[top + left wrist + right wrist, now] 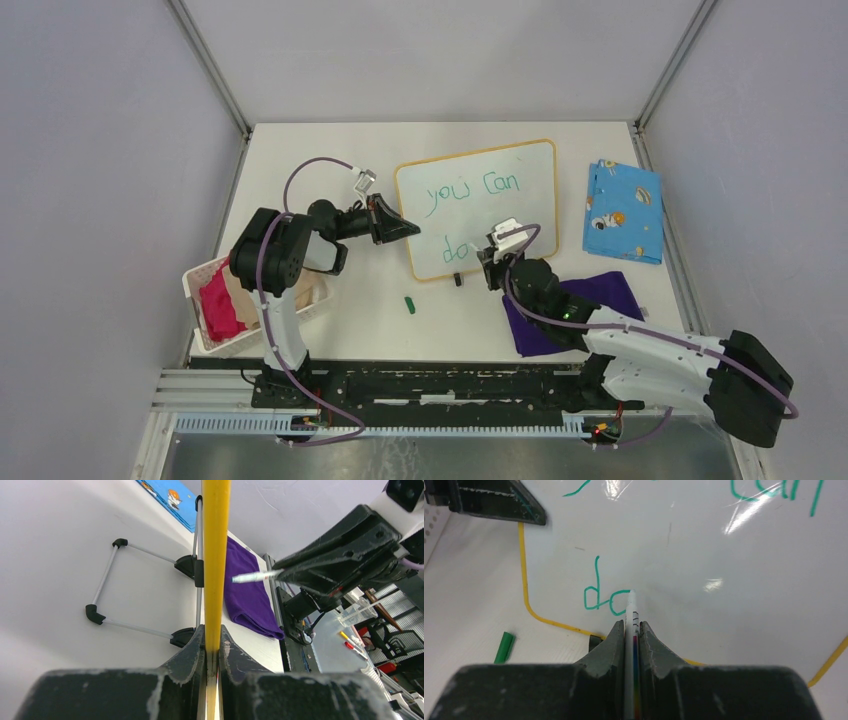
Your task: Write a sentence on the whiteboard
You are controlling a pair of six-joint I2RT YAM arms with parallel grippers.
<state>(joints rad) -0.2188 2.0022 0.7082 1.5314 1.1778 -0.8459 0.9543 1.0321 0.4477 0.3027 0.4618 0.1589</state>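
Note:
The whiteboard (500, 190) with a yellow rim stands tilted on a wire stand in mid-table. Green writing on it reads "you can" (470, 190) above "do" (457, 249); in the right wrist view the "do" (599, 597) is unfinished at the o. My left gripper (405, 232) is shut on the board's left yellow rim (216, 555). My right gripper (492, 262) is shut on a white marker (630, 615), whose tip is just off the board near the o. The marker also shows in the left wrist view (252, 576).
A green marker cap (409, 304) lies on the table in front of the board. A purple cloth (560, 310) lies under my right arm. A blue patterned cloth (622, 210) lies at the right. A white basket (200, 290) with a pink cloth stands at the left.

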